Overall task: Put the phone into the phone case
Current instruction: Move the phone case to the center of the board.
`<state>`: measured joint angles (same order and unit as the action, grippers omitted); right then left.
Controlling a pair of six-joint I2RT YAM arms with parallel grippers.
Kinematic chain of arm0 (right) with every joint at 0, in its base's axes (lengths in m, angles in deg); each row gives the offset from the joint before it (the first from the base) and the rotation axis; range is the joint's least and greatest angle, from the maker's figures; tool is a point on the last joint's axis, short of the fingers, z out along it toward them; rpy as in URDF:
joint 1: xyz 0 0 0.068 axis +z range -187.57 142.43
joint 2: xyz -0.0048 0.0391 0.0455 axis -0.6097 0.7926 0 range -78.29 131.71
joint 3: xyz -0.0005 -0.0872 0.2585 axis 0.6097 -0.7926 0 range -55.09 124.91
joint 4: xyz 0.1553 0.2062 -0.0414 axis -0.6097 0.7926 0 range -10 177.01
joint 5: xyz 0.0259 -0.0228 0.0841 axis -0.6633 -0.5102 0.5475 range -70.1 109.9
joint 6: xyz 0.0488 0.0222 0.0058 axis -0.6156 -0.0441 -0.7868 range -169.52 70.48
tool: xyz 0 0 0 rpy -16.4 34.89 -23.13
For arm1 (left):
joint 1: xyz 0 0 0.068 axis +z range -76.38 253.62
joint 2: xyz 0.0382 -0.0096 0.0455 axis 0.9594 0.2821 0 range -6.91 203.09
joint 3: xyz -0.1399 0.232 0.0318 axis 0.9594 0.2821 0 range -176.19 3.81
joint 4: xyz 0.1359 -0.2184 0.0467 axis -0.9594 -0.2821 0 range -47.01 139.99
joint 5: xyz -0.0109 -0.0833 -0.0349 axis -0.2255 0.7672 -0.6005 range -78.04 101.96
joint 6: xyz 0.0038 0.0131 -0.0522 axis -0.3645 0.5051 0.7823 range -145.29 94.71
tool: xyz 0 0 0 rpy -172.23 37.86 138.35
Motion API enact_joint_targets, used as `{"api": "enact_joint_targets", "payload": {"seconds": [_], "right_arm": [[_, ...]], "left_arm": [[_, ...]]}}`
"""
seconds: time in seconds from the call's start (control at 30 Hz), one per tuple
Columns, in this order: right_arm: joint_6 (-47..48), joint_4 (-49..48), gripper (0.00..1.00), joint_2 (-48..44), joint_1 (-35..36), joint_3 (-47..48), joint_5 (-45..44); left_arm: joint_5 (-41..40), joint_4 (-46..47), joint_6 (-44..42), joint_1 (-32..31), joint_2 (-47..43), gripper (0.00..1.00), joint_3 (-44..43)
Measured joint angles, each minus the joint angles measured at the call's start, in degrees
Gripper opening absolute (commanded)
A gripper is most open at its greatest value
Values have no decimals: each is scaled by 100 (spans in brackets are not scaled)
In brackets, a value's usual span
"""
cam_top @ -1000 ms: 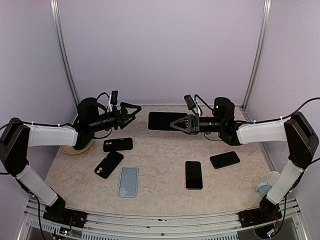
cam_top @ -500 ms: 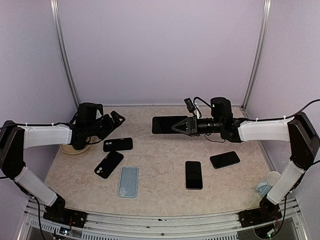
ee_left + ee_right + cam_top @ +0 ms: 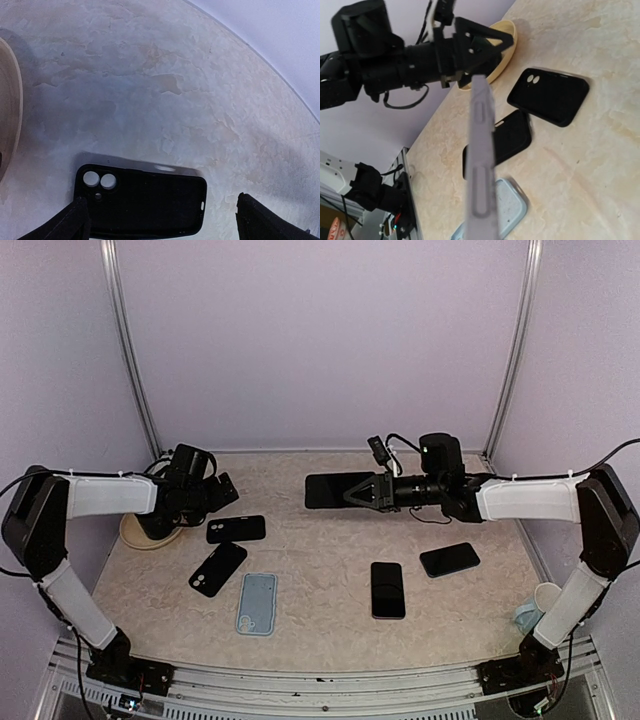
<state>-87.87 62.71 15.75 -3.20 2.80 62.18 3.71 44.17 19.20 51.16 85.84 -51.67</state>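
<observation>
Black phone | held level, broad face up | right gripper clamping

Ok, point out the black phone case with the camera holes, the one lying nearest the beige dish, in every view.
Top external: black case lies left of centre, just right of the dish.
Left wrist: black case at bottom centre, camera holes at its left end.
Right wrist: black case at upper right, holes toward the dish.
Shared landmark: beige dish.
</observation>
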Motion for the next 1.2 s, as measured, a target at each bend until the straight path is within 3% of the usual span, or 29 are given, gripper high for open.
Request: {"api": "enact_joint_targets", "payload": {"seconds": [0.7,1.2], "right_arm": [[125,55,0,0,0,90,7],[125,170,0,4,0,162,-26]], "left_arm": [[-715,-708,-26,4,1134,99,-503],[-435,-621,-31,4,1353,99,-525]]}}
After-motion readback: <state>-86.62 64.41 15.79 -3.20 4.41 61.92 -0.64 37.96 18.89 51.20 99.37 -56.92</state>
